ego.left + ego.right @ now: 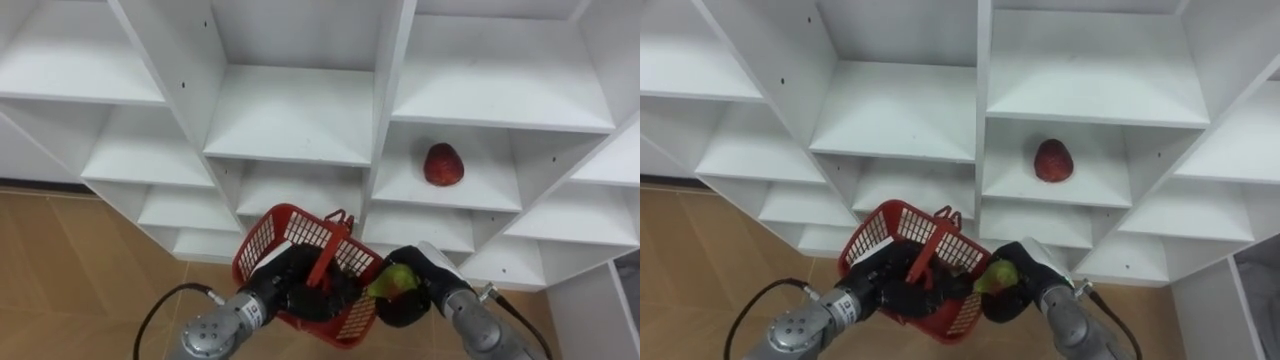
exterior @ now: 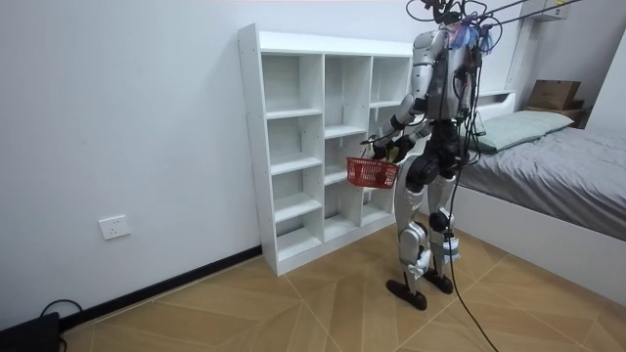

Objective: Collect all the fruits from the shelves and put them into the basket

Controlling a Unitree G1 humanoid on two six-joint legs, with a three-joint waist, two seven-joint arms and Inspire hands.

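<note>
right hand (image 1: 422,288) holds a green fruit (image 1: 391,281) at the red basket's (image 1: 262,238) right rim, left hand (image 1: 292,287) grips its handle; red fruit (image 1: 444,164) sits mid-shelf in the closet (image 1: 290,120); best release past the rim, over the centre

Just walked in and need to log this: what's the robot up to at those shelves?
The robot stands at the white shelf unit. Its left hand holds a red basket, and its right hand grips a green fruit at the basket's rim, not yet let go. A red fruit sits on a shelf to the right.
</note>
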